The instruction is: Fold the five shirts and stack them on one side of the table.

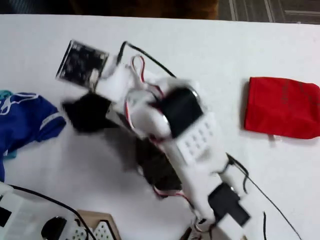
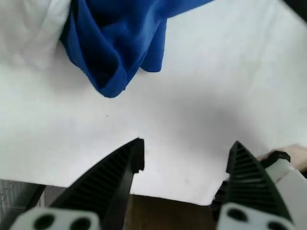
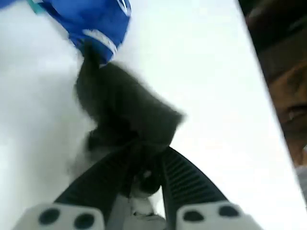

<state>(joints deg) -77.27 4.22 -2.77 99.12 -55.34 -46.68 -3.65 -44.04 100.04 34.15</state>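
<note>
The right gripper (image 3: 151, 152) has its two ribbed black fingers drawn together, clamped on a bunched piece of soft black fabric (image 3: 129, 112). The fabric hangs from the fingertips in a crumpled lump just above the white table (image 3: 201, 72). In the high view, this black garment (image 1: 87, 112) sits at the end of the white arm that stretches across the middle of the table. It is just beside a rumpled royal-blue shirt with white trim (image 1: 27, 120), which lies at the table's left edge. The right wrist view puts the blue shirt (image 3: 98, 24) close behind the black cloth, and I cannot tell whether the two touch. A sliver of teal cloth (image 1: 5, 95) peeks out from under the blue shirt.

The left gripper (image 2: 187, 146) has its fingers spread wide apart and holds nothing. It hangs over bare white tabletop near the table's edge. The blue shirt (image 2: 115, 43) lies in loose folds a little beyond its fingertips, apart from them. Pale crumpled fabric (image 2: 29, 33) lies against the shirt's side.

Well apart from all this, a red shirt folded into a neat rectangle (image 1: 282, 107) lies flat on the table's right side.
</note>
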